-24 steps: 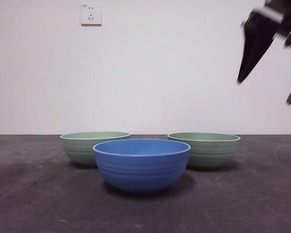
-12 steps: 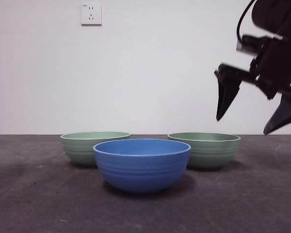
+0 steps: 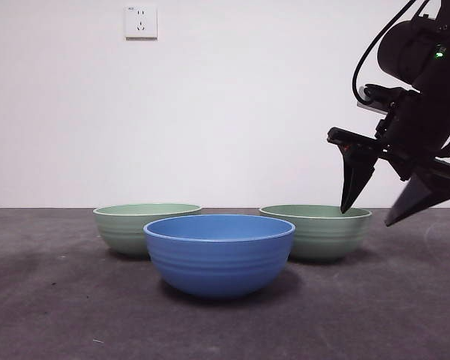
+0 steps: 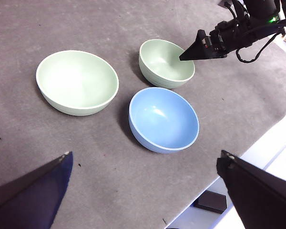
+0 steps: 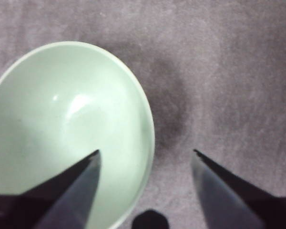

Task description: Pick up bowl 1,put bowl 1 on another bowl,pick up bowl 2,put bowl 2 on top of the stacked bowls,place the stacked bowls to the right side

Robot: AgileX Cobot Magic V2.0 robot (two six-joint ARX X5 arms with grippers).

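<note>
**Right gripper straddling the rim of the first green bowl**

Dark grey mat (image 3: 52, 315) under everything, blank white wall (image 3: 232, 112) behind with one socket (image 3: 141, 22) up high. Three bowls, none stacked yet: the blue bowl (image 3: 219, 255) sits nearest the front camera, one pale green bowl (image 3: 139, 227) behind it at about 10 o'clock, the other green bowl (image 3: 324, 231) behind at about 2 o'clock. All three stand apart, no rims touching.

The right gripper (image 3: 369, 214) is partly open and closing, with nothing in it, hanging over that 2 o'clock bowl's outer edge. In its wrist view one jaw sits over the bowl's inside and the other over bare mat, with the rim running between them. So I'd guess the next move is a pinch on the wall. Can't tell how much height is left before contact.

From there the blue bowl lies toward the middle of the table, so the carry is short. Plenty of bare mat outside that bowl too.

The left gripper (image 4: 143, 191) is parked high, jaws spread, empty.
</note>
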